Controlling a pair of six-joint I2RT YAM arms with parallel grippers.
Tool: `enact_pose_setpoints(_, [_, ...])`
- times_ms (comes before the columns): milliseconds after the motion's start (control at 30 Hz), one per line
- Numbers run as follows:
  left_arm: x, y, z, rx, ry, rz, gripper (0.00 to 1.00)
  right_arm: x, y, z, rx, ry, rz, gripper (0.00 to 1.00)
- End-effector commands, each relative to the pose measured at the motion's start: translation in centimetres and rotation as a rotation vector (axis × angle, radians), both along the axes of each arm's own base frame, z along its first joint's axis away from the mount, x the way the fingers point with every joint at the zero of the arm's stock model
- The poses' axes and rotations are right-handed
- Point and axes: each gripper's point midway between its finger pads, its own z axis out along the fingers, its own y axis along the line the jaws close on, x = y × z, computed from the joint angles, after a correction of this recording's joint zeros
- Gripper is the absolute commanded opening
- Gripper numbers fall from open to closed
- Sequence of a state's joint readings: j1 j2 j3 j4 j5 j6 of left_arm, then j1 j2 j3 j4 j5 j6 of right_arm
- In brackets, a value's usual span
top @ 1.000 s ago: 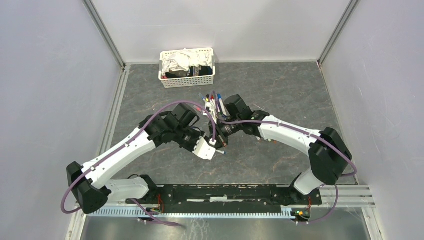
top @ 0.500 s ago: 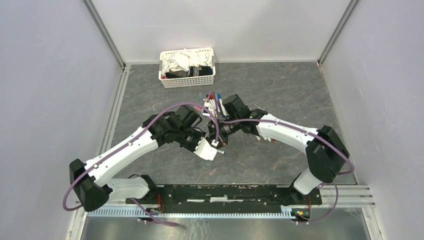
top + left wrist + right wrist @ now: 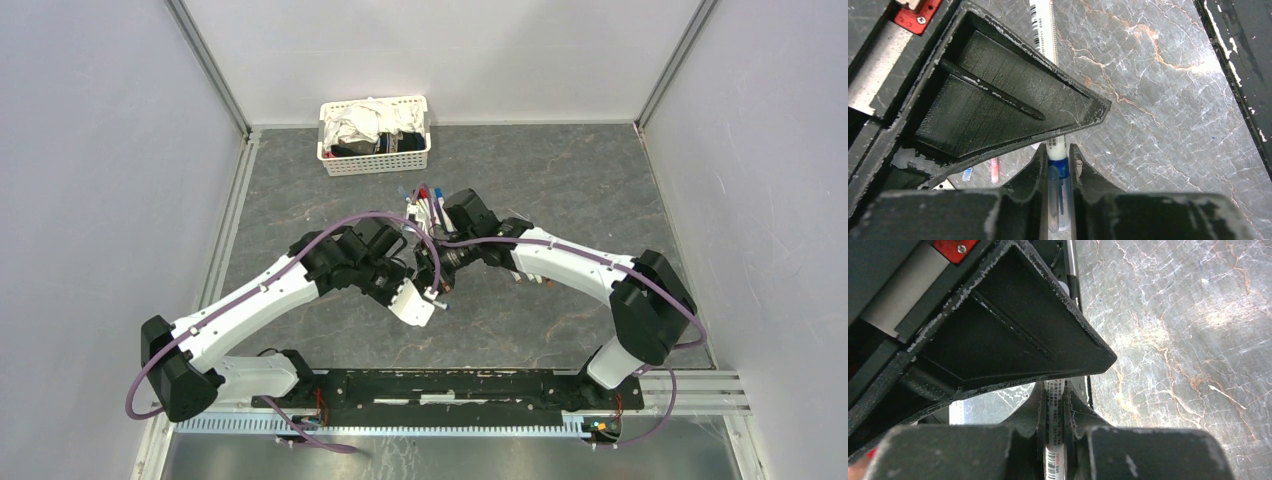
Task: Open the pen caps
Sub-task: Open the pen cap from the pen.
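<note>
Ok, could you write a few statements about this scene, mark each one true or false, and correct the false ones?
1. The left gripper is closed on the blue cap of a pen. True.
2. The right gripper is open and holds nothing. False: it is shut on the white barrel of the same pen.
3. The white basket stands at the far side of the table, with cloths in it. True.
4. The other pens lie inside the basket. False: they lie on the table, just beyond the two grippers.
5. The two grippers are far apart, at opposite edges of the table. False: they meet near the middle.
</note>
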State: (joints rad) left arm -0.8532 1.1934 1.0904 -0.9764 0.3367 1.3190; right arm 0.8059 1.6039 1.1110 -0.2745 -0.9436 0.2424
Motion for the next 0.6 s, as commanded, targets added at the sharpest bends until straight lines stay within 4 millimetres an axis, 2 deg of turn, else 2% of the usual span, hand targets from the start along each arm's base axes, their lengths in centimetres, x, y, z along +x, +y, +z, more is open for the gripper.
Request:
enact_pose_setpoints(0, [-1.1, 0.3, -0.5, 0.024, 0.018, -0.046, 0.08, 1.4, 0.9, 2.1, 0.059, -0.058, -0.006, 0.04])
enact_pose_setpoints(67, [-1.0, 0.2, -0.4, 0.022, 0.013, -0.041, 0.03, 1.5, 1.0, 2.1, 0.057, -0.059, -0.016, 0.18])
enact_pose_setpoints(133, [-0.7, 0.1, -0.2, 0.012, -0.003, -0.033, 0.02, 1.6, 1.2, 2.3, 0.074, -0.053, -0.033, 0.32])
enact_pose_setpoints(167, [-0.7, 0.1, -0.1, 0.007, -0.009, -0.032, 0.02, 1.7, 1.5, 2.5, 0.088, -0.043, -0.043, 0.36])
enact_pose_setpoints(267, [-0.6, 0.1, 0.1, 0.001, -0.012, -0.022, 0.02, 1.7, 1.8, 2.4, 0.102, -0.013, -0.048, 0.38])
enact_pose_setpoints(433, [-0.3, -0.1, 0.6, -0.013, -0.005, 0.021, 0.02, 1.7, 2.0, 1.9, 0.098, 0.007, -0.046, 0.32])
enact_pose_setpoints(567, [0.1, -0.3, 0.9, -0.027, -0.014, 0.048, 0.02, 1.4, 1.8, 1.5, 0.094, 0.010, -0.044, 0.38])
